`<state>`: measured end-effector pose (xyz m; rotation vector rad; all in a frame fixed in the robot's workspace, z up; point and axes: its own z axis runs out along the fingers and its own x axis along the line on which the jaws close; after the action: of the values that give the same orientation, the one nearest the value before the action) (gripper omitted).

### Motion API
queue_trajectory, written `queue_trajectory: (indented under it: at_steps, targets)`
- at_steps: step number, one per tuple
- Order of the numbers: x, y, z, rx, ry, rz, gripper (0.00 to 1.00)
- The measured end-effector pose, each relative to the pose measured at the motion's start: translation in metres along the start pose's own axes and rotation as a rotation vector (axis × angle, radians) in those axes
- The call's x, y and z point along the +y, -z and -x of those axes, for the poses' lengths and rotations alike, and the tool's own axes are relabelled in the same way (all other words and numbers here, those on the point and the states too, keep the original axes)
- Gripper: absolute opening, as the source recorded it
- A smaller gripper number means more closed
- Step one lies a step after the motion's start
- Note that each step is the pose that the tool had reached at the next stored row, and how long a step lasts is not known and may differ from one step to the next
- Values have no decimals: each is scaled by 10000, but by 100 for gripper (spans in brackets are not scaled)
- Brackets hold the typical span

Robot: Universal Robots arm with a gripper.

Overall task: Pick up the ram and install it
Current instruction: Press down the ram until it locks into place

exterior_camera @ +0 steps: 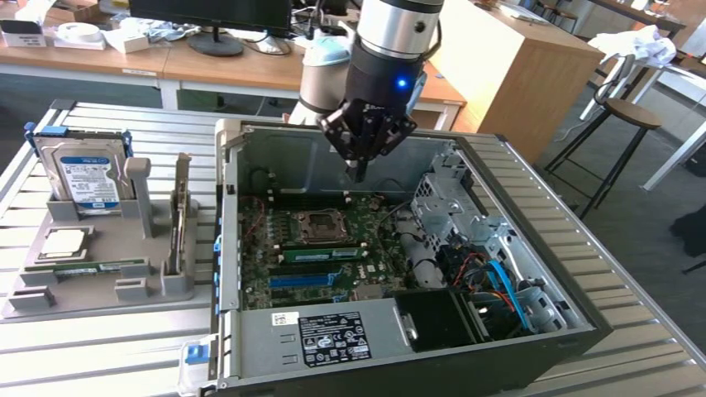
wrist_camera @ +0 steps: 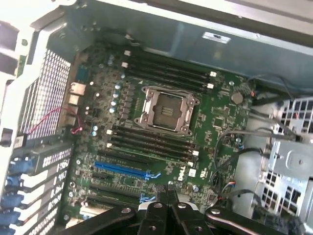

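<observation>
The ram (exterior_camera: 88,267), a long thin green stick, lies flat in the grey holder (exterior_camera: 99,294) at the exterior view's left, outside the computer case. My gripper (exterior_camera: 356,171) hangs over the open case (exterior_camera: 230,207), above the far edge of the green motherboard (exterior_camera: 331,248) and well away from the ram. Its fingers are shut together with nothing between them. In the wrist view my gripper (wrist_camera: 168,194) points down over the motherboard (wrist_camera: 215,122), near the blue slot (wrist_camera: 122,170) and the dark memory slots (wrist_camera: 151,142). A green strip (exterior_camera: 320,253) shows among those slots in the exterior view.
The holder also carries an upright hard drive (exterior_camera: 86,174), an upright expansion card (exterior_camera: 180,219) and a square chip (exterior_camera: 61,241). Inside the case are the open CPU socket (wrist_camera: 168,110), metal drive cages (exterior_camera: 452,198) and cables (exterior_camera: 497,281). A stool (exterior_camera: 629,116) stands beyond the table.
</observation>
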<state>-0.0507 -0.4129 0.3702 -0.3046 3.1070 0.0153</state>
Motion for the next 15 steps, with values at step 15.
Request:
queue_trajectory:
  at_steps: [15]
  targets:
    - [0,0,0,-9,-1106,-22,10]
